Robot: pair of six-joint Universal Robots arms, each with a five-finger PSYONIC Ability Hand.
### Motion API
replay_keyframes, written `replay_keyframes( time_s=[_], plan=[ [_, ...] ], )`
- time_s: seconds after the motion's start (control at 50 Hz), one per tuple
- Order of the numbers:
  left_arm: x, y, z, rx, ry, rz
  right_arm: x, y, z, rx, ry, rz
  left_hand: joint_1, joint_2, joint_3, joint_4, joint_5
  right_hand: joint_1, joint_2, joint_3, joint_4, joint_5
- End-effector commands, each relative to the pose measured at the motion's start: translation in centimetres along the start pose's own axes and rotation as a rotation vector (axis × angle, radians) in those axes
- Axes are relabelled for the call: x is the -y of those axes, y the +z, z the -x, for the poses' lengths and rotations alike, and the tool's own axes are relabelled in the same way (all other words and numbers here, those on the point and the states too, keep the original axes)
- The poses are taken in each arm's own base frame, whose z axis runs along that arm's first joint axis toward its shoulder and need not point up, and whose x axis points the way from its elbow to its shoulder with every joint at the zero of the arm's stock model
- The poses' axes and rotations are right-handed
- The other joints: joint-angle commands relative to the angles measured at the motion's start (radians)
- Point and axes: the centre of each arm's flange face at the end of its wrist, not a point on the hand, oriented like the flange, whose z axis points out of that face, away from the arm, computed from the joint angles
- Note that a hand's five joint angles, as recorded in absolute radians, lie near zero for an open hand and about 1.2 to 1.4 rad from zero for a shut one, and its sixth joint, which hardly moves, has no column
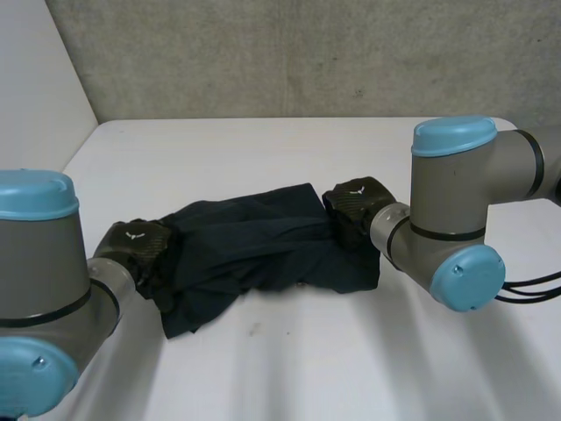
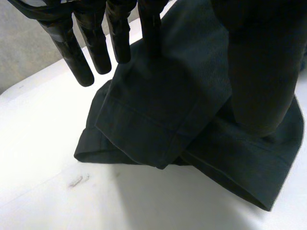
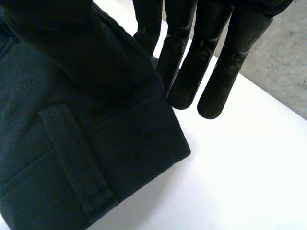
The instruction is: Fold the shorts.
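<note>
Pinching one pair of shorts (image 1: pixel 254 246), one hand: right hand (image 1: pixel 355 203).

Head cam looks down on bench (image 1: pixel 289 368) from behind arms; wrist cams sit close over shorts (image 1: pixel 254 241), shared w/ head.

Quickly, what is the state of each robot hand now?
Left robot hand: open, over the shorts.
Right robot hand: closed, pinching the shorts.

A white surface (image 1: pixel 263 149) meets a rough grey concrete wall (image 1: pixel 307 53) at its far edge; a plain white wall (image 1: pixel 35 70) flanks its left edge.
</note>
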Motion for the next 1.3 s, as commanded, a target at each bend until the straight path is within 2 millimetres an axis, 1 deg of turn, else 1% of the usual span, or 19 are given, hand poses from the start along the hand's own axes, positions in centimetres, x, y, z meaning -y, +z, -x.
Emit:
replay_keyframes(
  time_s=[0.02, 0.28, 0.32, 0.38, 0.48, 0.56, 0.58, 0.64, 0.66, 0.72, 0.84, 0.92, 1.0, 1.02, 1.14, 1.16, 1.22, 1.24, 1.3],
  plan=[
    [-0.4, 2.1, -0.3, 0.001, 0.004, 0.014, 0.0, -0.4, 0.0, -0.003, 0.001, -0.005, 0.232, 0.228, 0.228, 0.228, 0.228, 0.426, 0.227, 0.197, 0.205, 0.232],
    [0.7, 3.5, -0.4, 0.009, 0.004, -0.051, 0.1, -0.5, -0.2, -0.009, -0.021, -0.008, 0.866, 0.862, 0.862, 0.862, 0.862, 0.426, 0.227, 0.197, 0.205, 0.232],
    [1.5, 3.4, -0.3, 0.01, 0.007, -0.071, 0.7, -1.0, -0.5, -0.016, -0.039, -0.021, 1.013, 1.009, 1.009, 1.009, 1.009, 0.426, 0.227, 0.197, 0.205, 0.232],
    [3.2, 2.5, 0.1, 0.015, 0.014, -0.112, 2.7, -2.3, -1.0, -0.035, -0.087, -0.07, 1.06, 1.056, 1.056, 1.056, 1.056, 0.426, 0.227, 0.197, 0.205, 0.232],
    [8.2, -1.6, 1.4, 0.037, 0.072, -0.22, 7.0, -5.7, -2.1, -0.093, -0.172, -0.191, 1.06, 1.056, 1.056, 1.056, 1.056, 0.426, 0.227, 0.197, 0.205, 0.232],
    [12.3, -5.5, 2.1, 0.05, 0.123, -0.319, 11.3, -9.8, -3.4, -0.17, -0.219, -0.328, 1.06, 1.056, 1.056, 1.056, 1.056, 0.426, 0.227, 0.197, 0.205, 0.232],
    [14.0, -7.4, 2.5, 0.058, 0.131, -0.372, 13.0, -11.7, -4.0, -0.203, -0.231, -0.386, 1.06, 1.056, 1.056, 1.056, 1.056, 0.426, 0.227, 0.197, 0.205, 0.232],
    [16.4, -10.2, 3.2, 0.063, 0.132, -0.455, 15.5, -14.9, -4.9, -0.257, -0.242, -0.48, 1.06, 1.056, 1.056, 1.056, 1.056, 0.426, 0.227, 0.197, 0.205, 0.232],
    [17.8, -11.9, 3.6, 0.068, 0.13, -0.513, 16.9, -16.8, -5.5, -0.294, -0.248, -0.532, 1.06, 1.056, 1.056, 1.056, 1.056, 0.426, 0.227, 0.197, 0.205, 0.232],
    [20.0, -14.6, 4.4, 0.071, 0.125, -0.605, 18.5, -19.6, -6.9, -0.361, -0.252, -0.59, 1.06, 1.056, 1.056, 1.056, 1.056, 0.426, 0.227, 0.197, 0.205, 0.232],
    [21.6, -17.0, 5.3, 0.08, 0.121, -0.673, 19.2, -21.8, -7.4, -0.38, -0.254, -0.583, 1.06, 1.056, 1.056, 1.056, 1.056, 0.426, 0.227, 0.197, 0.205, 0.232],
    [20.9, -15.8, 5.2, 0.072, 0.125, -0.623, 18.3, -21.4, -7.1, -0.346, -0.258, -0.511, 1.06, 1.056, 1.056, 1.056, 1.056, 0.426, 0.227, 0.197, 0.205, 0.232],
    [18.6, -12.3, 4.1, 0.031, 0.141, -0.497, 15.9, -18.4, -6.6, -0.288, -0.277, -0.387, 1.06, 1.056, 1.056, 1.056, 1.056, 0.426, 0.227, 0.197, 0.205, 0.232],
    [17.5, -10.2, 3.6, 0.013, 0.146, -0.431, 14.3, -16.1, -6.4, -0.255, -0.281, -0.315, 1.06, 1.056, 1.056, 1.056, 1.056, 0.426, 0.227, 0.197, 0.205, 0.232],
    [13.1, -2.9, 1.6, -0.048, 0.16, -0.211, 9.2, -10.4, -5.6, -0.164, -0.267, -0.127, 1.06, 1.056, 1.056, 1.056, 1.056, 0.426, 0.227, 0.197, 0.205, 0.232],
    [12.0, -0.9, 0.7, -0.071, 0.171, -0.164, 7.7, -8.8, -5.3, -0.139, -0.26, -0.079, 1.06, 1.056, 1.056, 1.056, 1.056, 0.426, 0.227, 0.197, 0.205, 0.232],
    [10.9, 1.6, 0.0, -0.077, 0.173, -0.132, 5.5, -6.3, -5.0, -0.113, -0.251, -0.024, 1.06, 1.056, 1.056, 1.056, 1.056, 0.426, 0.227, 0.197, 0.205, 0.232],
    [10.2, 3.6, -0.4, -0.081, 0.175, -0.114, 4.6, -4.9, -5.0, -0.11, -0.246, -0.016, 1.06, 1.056, 1.056, 1.056, 1.056, 0.426, 0.227, 0.197, 0.205, 0.232],
    [9.8, 6.0, -0.7, -0.075, 0.175, -0.118, 3.5, -3.0, -5.0, -0.127, -0.25, -0.028, 1.06, 1.056, 1.056, 1.056, 1.056, 0.426, 0.227, 0.197, 0.205, 0.232]
  ],
)
